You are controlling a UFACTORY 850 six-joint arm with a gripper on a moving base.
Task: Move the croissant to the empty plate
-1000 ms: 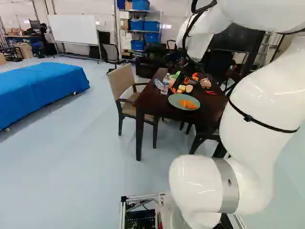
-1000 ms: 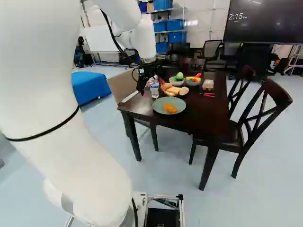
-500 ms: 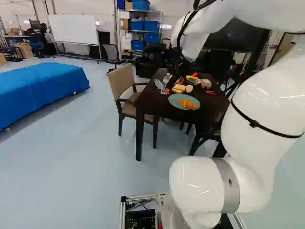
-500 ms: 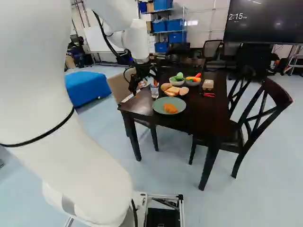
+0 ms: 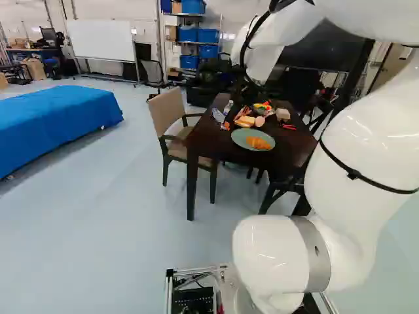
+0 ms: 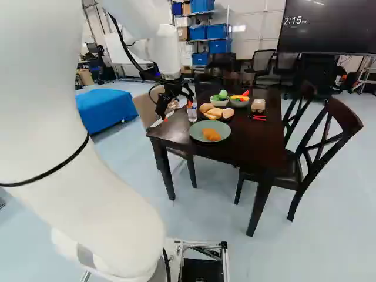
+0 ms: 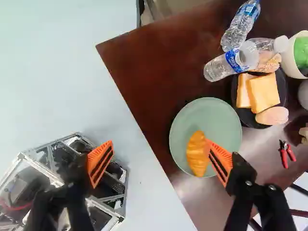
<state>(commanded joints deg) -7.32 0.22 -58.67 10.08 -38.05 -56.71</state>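
Croissant (image 6: 211,134) lying on a green plate (image 6: 222,127) near the centre of the right base view, dark wooden worktop (image 6: 252,138) beneath, end effector (image 6: 176,111) released, its fingers spread wide, at that view's upper left of the plate.

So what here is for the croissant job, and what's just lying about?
For the job:
croissant
green plate under it
open claw

Just lying about:
two water bottles
bread
black plate
green-filled bowl
red-handled tool
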